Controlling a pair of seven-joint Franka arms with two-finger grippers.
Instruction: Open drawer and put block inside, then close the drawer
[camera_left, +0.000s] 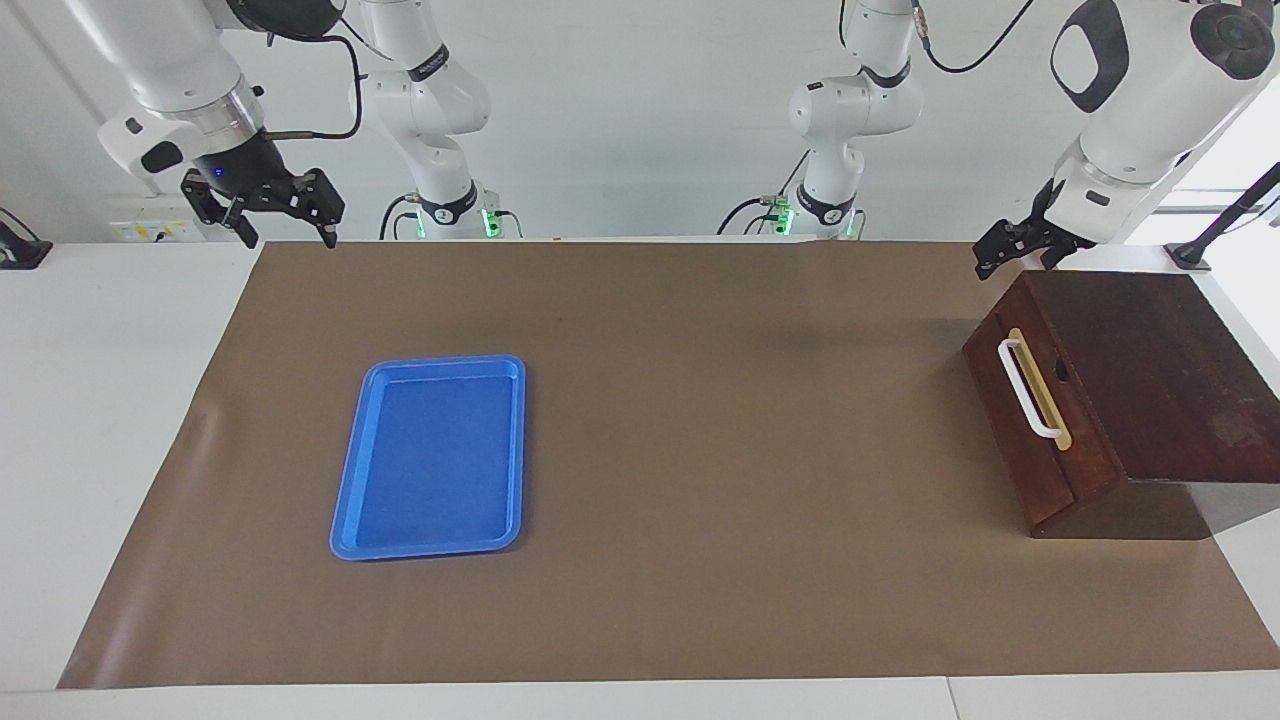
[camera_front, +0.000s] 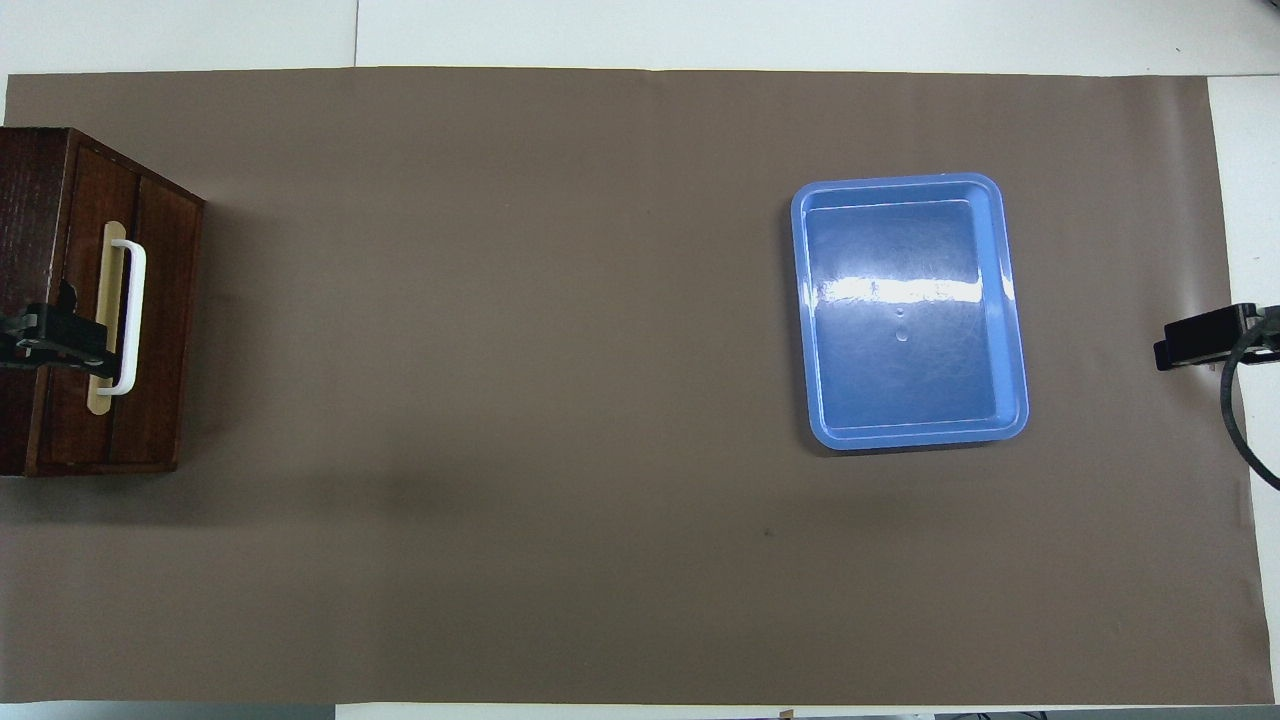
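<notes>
Facing view: drawer (camera_left: 1035, 400) shut in its dark wooden box (camera_left: 1150, 380) at the left arm's end of the table, no block to be seen.
Box looks heavy and stiff, so a pull should slide the drawer only; white bar handle (camera_left: 1028, 390) is the spot to hook, smooth and maybe slippery. Blue tray (camera_left: 432, 457) sits empty toward the right arm's end. Left gripper (camera_left: 1012, 252) hangs released over the box's edge; right gripper (camera_left: 268, 205) waits, fingers spread, holding nothing.
</notes>
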